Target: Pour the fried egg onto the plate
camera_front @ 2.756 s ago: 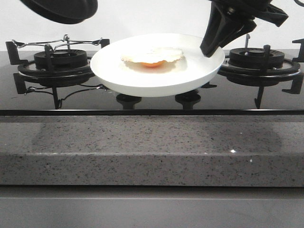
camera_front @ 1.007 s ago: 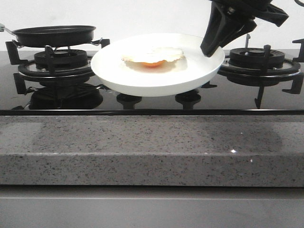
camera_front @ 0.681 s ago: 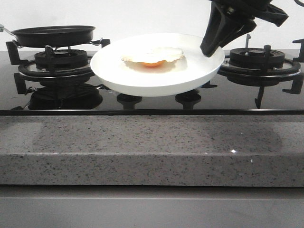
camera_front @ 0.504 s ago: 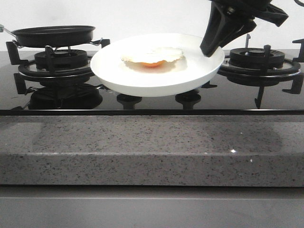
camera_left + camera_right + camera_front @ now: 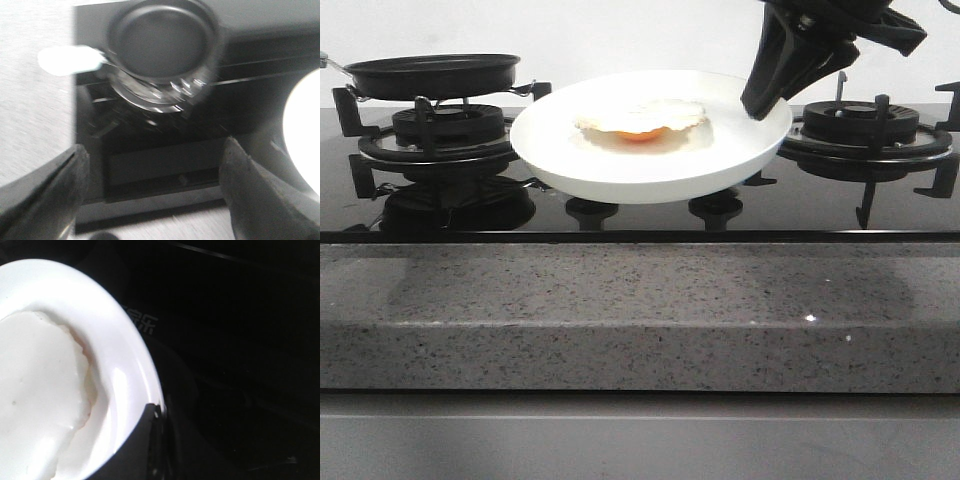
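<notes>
On plate (image 5: 620, 170): fried egg (image 5: 642, 119); right pincer (image 5: 760, 100) gripping rim.

faint pale marking on black hob glass (image 5: 142, 322), unreadable, no other text

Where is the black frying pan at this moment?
In the front view, the frying pan sits on the left burner of the stove, to the left of the white plate. No gripper touches it.
</notes>
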You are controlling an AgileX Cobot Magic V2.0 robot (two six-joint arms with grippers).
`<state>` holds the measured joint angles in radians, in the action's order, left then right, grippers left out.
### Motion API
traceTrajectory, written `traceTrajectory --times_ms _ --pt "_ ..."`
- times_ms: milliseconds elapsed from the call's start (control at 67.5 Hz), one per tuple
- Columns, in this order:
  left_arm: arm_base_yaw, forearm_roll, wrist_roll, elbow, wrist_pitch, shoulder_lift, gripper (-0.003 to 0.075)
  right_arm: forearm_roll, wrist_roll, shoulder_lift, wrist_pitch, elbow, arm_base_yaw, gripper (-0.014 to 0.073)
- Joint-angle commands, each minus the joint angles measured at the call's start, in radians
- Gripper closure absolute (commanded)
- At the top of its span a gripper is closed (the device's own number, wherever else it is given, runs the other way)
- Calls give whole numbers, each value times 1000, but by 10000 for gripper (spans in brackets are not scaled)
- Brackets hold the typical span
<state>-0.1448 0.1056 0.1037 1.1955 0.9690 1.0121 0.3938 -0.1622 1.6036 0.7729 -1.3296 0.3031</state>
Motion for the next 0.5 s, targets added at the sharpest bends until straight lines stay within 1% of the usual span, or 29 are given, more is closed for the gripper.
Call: traceTrajectory --times_ms 0,119,237,370,489 --pt "-16 -4 -15 -82 -81 -95 185 29 -3 -50 -43 -28 -5 662" --pt "-16 -6 -15 -201 -81 -179 185 29 -3 -50 -43 -28 -5 662" --pt "-16 -6 -15 -284 -81 -247 185 29 -3 -50 -44 -28 -5 662" --pt "-16 -4 -15 -336 -81 -285 185 29 -3 -50 -52 -28 -5 662" --pt "-16 -4 -15 -348 -77 -292 185 28 -3 -50 -64 -39 -7 662"
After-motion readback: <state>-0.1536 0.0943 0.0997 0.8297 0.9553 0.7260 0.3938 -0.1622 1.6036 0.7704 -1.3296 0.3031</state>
